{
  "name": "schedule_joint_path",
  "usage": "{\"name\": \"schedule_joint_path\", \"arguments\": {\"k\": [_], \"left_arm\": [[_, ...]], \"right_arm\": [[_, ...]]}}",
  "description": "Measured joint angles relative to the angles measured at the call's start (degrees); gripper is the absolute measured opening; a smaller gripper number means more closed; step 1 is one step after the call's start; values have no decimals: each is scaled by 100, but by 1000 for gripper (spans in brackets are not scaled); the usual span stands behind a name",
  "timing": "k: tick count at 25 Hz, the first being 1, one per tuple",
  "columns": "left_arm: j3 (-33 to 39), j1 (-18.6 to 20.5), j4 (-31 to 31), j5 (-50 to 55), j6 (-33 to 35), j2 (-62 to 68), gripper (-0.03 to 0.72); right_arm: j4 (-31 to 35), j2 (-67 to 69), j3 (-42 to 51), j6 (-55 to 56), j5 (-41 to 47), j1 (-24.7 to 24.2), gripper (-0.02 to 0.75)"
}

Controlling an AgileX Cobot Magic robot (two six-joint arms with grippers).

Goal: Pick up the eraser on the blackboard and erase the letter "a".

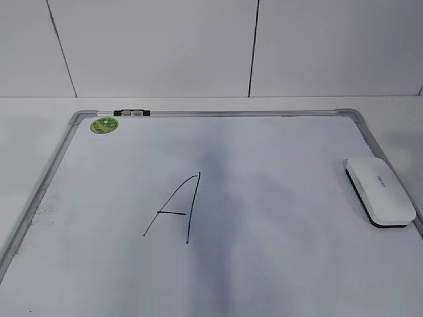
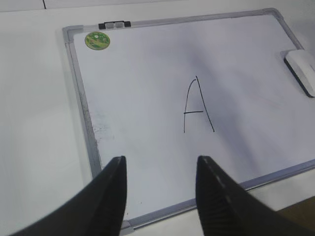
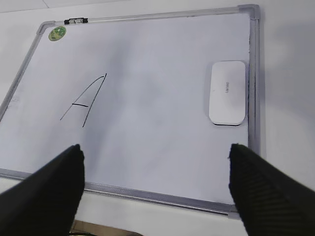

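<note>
The letter "a" is still to be seen on the large white dry-erase board with its silver-grey metal frame; it is a capital "A" of straight, slanted black marker strokes near the middle, so the erasing is still to be done. The white, rounded rectangular plastic eraser, with its thin black felt underside and faint grey print on top, lies flat on the board at its right edge, just beside the frame and well apart from the capital. Neither arm grips anything: the left gripper hovers over the near-left part of the board with its dark ribbed jaws partly spread and empty, and the right gripper hangs above the near edge, jaws spread wide. As wiping remains, the right arm seems best placed to come down across the eraser's smooth, narrow sides. A round green sticker sits in the far-left corner.
</note>
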Motion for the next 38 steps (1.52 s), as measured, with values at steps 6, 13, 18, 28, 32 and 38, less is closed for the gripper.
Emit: {"name": "schedule_joint_path", "arguments": {"k": [6,13,18,28,32,38], "left_arm": [[478,-117,0,9,0,-608,348],[910,-355,147,22,0,-1240,332],[1235,-514,417,22,0,-1621,321],[2187,-576,595,22,-8,-2215,319],[2569,-629,796,-69,-8,-2499,319],[3005,-629,1031,-371,-8,-2866,318]], "right_arm": [[-179,-791,466,0,11,0,754],[-496,-1682,1053,0,33,10,754],[-714,-2211,1521,-11,44,10,754],[-929,-2657,2461,-33,44,10,754],[-1184,-2860,2724,-33,44,36,754],[-1446,-3015,2975,-137,56,120,754]]}}
